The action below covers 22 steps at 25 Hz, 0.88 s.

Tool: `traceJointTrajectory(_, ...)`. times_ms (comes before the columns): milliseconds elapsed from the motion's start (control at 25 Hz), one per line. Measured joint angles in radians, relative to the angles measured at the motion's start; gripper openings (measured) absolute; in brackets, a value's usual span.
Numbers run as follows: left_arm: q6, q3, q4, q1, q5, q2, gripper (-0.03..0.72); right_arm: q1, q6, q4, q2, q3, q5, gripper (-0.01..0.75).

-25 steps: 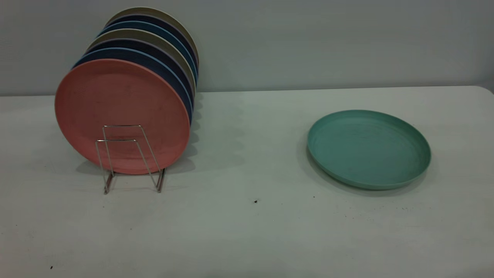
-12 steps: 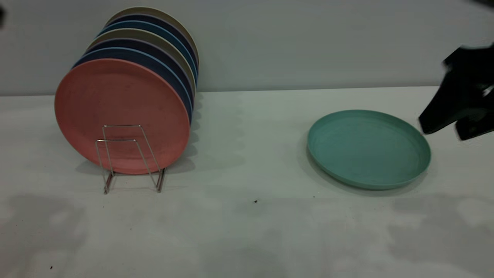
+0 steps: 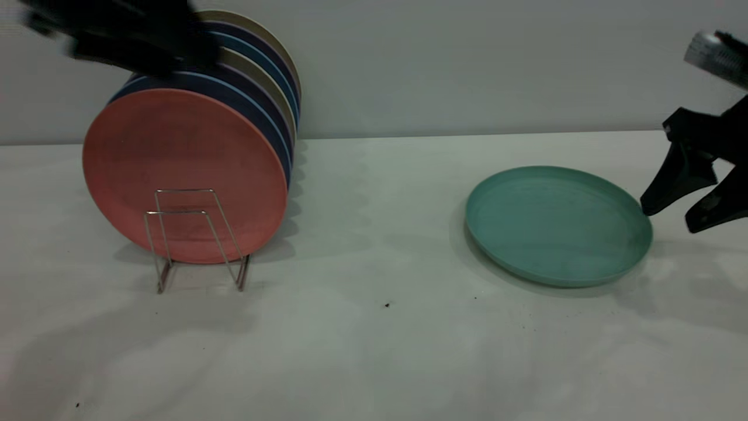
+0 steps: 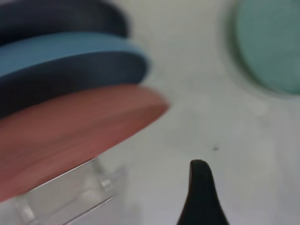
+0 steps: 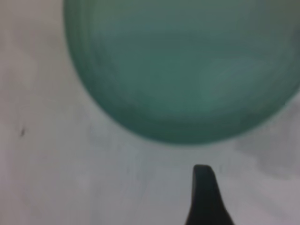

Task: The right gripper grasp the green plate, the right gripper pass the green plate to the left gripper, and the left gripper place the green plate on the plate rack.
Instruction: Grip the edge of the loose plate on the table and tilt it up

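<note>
A white table (image 3: 374,351) filled the lower part of the scene, with a plain pale grey wall (image 3: 467,64) behind it. Toward the left, a row of plates stood on edge, one behind another. A salmon-pink plate (image 3: 181,169) stood at the front, facing forward. Behind it came dark blue plates (image 3: 266,120), a lighter blue one and beige ones (image 3: 263,76). Small dark specks (image 3: 387,304) dotted the tabletop near the middle.

The right gripper (image 3: 666,218) has two tapered, pointed black fingers (image 3: 675,181) below a silvery-grey cylinder (image 3: 714,54) on its arm, while the left gripper (image 3: 125,38) is a bulky, all-black, blurred shape.
</note>
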Motion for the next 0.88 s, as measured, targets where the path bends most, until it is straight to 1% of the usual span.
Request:
traceJointTrajectory(160,0.063,-0.008,-0.068,-0.080,-0.040,0.086,0.555,-0.025,-0.077,0.095,0.117,-0.069,0.002,0.505)
traceJointTrajectory(320,0.078,-0.008,-0.086,-0.127,-0.049,0.121,0.555,-0.054,-0.141,0.194,0.219,-0.129,0.017,0.505)
traceJointTrajectory(520,0.080,-0.009,-0.089,-0.135,-0.048,0.122,0.555,-0.068,-0.193,0.261,0.317,-0.190,0.051,0.495)
traceJointTrajectory(640,0.080,-0.009,-0.089,-0.135,-0.048,0.122,0.555,-0.068,-0.216,0.306,0.355,-0.211,0.072,0.473)
traceJointTrajectory(720,0.080,-0.010,-0.089,-0.135,-0.048,0.122,0.555,-0.068,-0.233,0.334,0.372,-0.216,0.082,0.435)
traceJointTrajectory(760,0.080,-0.010,-0.089,-0.135,-0.048,0.122,0.555,-0.069,-0.242,0.347,0.378,-0.217,0.085,0.399)
traceJointTrajectory(800,0.080,-0.011,-0.089,-0.135,-0.049,0.122,0.555,-0.069,-0.248,0.358,0.384,-0.218,0.085,0.348)
traceJointTrajectory(880,0.080,-0.013,-0.089,-0.135,-0.049,0.122,0.555,-0.069,-0.272,0.377,0.390,-0.218,0.085,0.215)
